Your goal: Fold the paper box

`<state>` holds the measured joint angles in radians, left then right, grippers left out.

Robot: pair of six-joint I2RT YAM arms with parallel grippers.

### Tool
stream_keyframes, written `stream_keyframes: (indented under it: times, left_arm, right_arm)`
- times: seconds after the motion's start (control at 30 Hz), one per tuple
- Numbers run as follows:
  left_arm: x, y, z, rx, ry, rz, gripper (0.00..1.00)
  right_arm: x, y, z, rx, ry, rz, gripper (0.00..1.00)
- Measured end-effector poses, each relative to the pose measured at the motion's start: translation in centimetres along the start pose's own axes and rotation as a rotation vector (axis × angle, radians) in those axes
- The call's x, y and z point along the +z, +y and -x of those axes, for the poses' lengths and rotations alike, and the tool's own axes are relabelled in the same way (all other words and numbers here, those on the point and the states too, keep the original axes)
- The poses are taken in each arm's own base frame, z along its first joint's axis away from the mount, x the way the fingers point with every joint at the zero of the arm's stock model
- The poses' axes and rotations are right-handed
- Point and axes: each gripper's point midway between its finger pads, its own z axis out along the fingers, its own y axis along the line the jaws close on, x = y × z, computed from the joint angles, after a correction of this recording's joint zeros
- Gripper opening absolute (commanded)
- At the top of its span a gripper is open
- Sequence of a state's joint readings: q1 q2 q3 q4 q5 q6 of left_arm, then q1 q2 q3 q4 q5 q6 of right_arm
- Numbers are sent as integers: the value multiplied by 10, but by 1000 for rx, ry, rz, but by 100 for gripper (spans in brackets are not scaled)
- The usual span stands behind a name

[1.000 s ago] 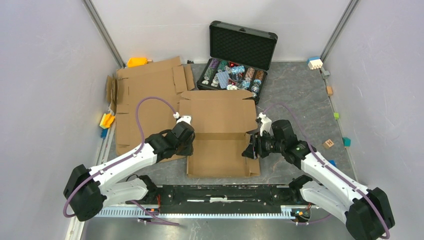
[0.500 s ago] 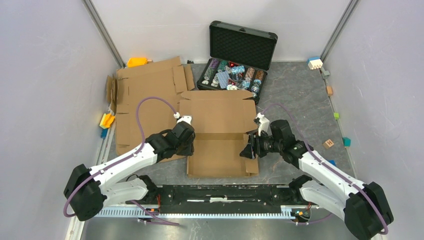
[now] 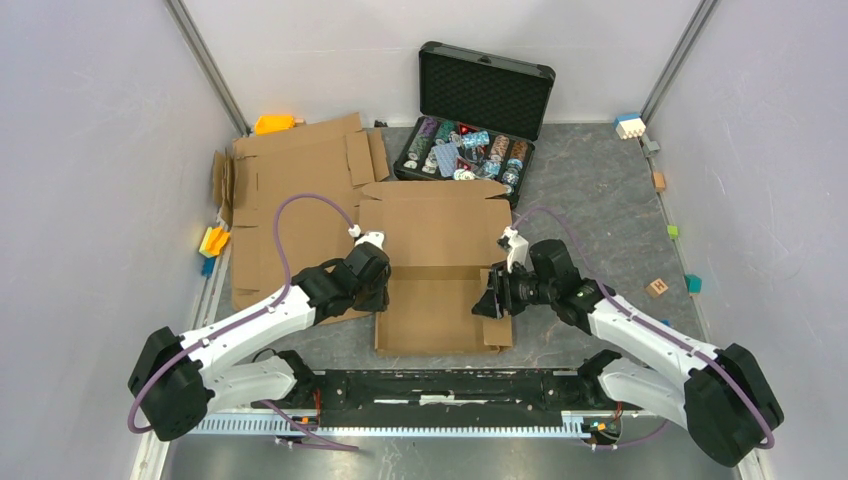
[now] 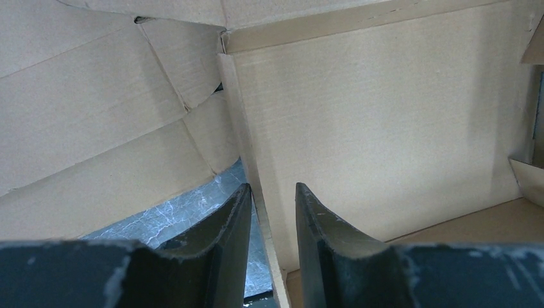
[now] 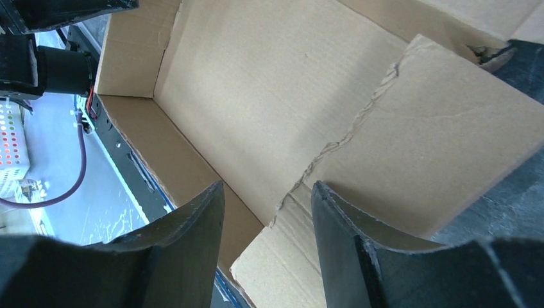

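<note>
The right hand (image 3: 488,300) has slid in toward the middle over the last second. The side flap it leans on has come in with it, so the near right edge of the paper box (image 3: 440,240) now sits further in and stands steeper. I'd say the right wall is being raised to match the left one. The folding looks under way but far from finished.

That hand is roughly half open. Its 2 fingers (image 5: 359,256) sit apart, and the creased, torn flap rests against 1 of them, with nothing pinched.

The left hand (image 3: 378,288) hasn't budged. Its fingers (image 4: 231,218) are narrowly parted astride the box's left wall; the one outside the box touches the cardboard, but the wall isn't clamped.

The box lies mid-table (image 3: 600,200), its far flap flat toward the black case (image 3: 485,95). Spare cardboard (image 3: 300,190) lies to the left.
</note>
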<state>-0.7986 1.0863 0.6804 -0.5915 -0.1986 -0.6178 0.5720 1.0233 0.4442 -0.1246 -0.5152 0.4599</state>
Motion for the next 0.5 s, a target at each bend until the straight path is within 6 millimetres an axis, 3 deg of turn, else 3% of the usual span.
stream_keyframes:
  times: [0.3, 0.5]
  left_arm:
    - [0, -1, 1, -1, -3, -6, 38]
    - [1, -6, 3, -4, -9, -27, 38]
  right_arm:
    - [7, 9, -2, -23, 25, -4, 59]
    - [-1, -3, 6, -72, 29, -111, 58]
